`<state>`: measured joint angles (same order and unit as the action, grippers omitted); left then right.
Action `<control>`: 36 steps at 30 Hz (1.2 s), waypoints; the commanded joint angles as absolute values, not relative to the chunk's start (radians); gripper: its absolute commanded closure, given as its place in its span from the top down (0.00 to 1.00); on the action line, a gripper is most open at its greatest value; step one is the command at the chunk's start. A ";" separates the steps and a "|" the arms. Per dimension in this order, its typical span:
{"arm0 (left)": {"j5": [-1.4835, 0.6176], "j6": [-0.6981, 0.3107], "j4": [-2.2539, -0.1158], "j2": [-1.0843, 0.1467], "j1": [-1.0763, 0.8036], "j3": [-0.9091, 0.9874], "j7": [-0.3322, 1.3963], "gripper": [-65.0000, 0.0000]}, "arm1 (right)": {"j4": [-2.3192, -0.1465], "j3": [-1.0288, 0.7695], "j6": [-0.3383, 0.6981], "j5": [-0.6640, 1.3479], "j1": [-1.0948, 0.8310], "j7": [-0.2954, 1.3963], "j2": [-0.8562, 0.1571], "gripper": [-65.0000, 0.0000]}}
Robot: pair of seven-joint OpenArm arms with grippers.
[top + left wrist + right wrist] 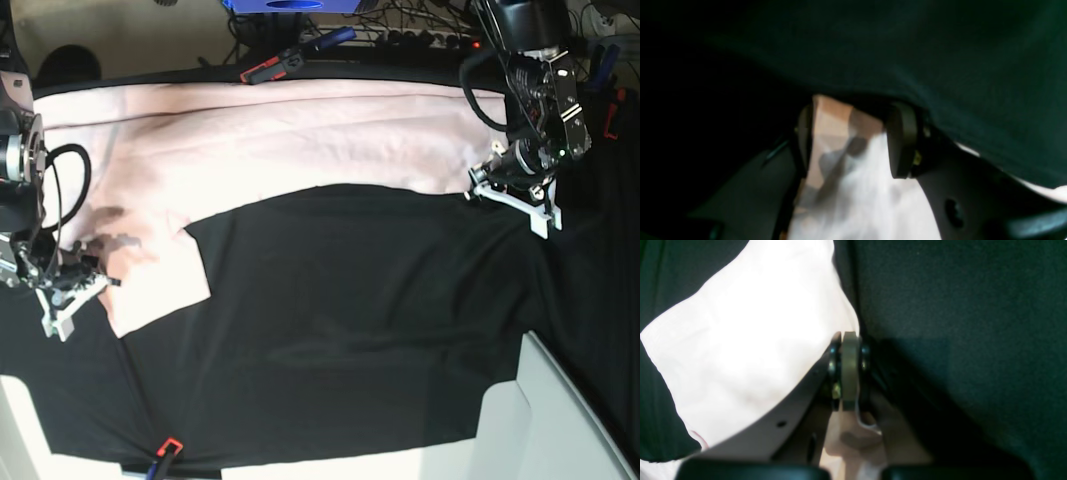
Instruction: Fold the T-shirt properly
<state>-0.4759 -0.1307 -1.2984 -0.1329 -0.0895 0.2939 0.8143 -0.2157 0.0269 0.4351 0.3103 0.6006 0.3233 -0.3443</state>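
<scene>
The pale pink T-shirt (270,140) lies spread along the far side of the black table cloth (350,320), plain side up. One sleeve (150,275) reaches toward the near left. My left gripper (492,186) is at the shirt's right edge. In the left wrist view its fingers (902,143) stand apart, with bunched shirt cloth (853,173) between them. My right gripper (66,298) is at the sleeve's left edge. In the right wrist view this gripper (850,340) is shut, with shirt cloth (740,340) beside it and pinched cloth (853,440) behind the tips.
A white bin (560,420) stands at the near right corner. A red-and-black clamp (275,65), cables and a blue object (290,5) lie behind the table's far edge. A small red-and-blue item (165,450) sits at the front edge.
</scene>
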 commanded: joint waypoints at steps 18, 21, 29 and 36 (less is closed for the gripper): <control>-0.481 -0.131 -1.540 -0.142 -0.081 0.306 0.875 0.00 | -0.295 0.024 0.449 0.312 0.624 0.335 -0.361 0.00; -0.481 -0.131 -1.621 -0.142 -0.077 0.308 0.923 0.00 | -0.329 0.022 0.449 0.314 0.624 0.369 -0.364 0.00; -0.483 -0.130 -1.732 -0.142 -0.076 0.308 0.928 0.00 | -0.527 0.019 0.446 0.318 0.624 0.492 -0.389 0.00; -0.483 -0.130 -1.739 -0.142 -0.024 0.308 0.928 0.00 | -0.656 -0.119 0.444 0.314 0.624 0.599 -0.424 0.00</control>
